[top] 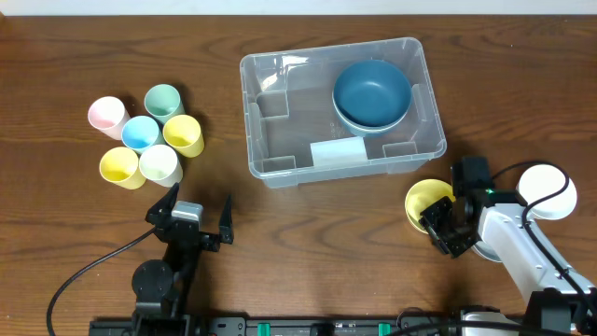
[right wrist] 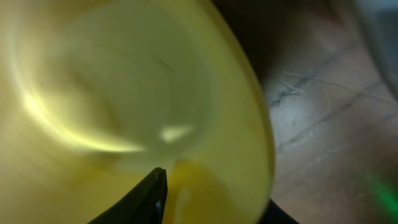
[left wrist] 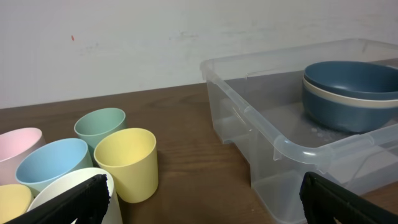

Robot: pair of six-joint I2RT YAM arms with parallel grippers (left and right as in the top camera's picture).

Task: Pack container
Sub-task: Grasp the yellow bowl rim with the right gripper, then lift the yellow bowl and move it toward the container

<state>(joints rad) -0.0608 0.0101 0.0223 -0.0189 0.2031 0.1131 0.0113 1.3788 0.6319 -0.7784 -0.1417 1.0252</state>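
The clear plastic container (top: 252,121) stands at the back centre with a white label (top: 338,151) on its front wall. Two stacked dark blue bowls (top: 372,93) sit in its right part. In the left wrist view the container (left wrist: 249,115) and the bowls (left wrist: 351,93) show at the right. My right gripper (top: 440,224) is at a yellow bowl (top: 427,198) right of the container's front. One finger is inside the bowl (right wrist: 124,93) and one outside its rim, closing on it (right wrist: 214,199). My left gripper (top: 196,213) is open and empty near the front left (left wrist: 199,211).
Several cups cluster at the left: pink (top: 106,114), green (top: 163,100), blue (top: 141,133), yellow (top: 184,135), a second yellow (top: 121,168) and white (top: 159,164). A white bowl (top: 548,189) sits at the far right beside my right arm.
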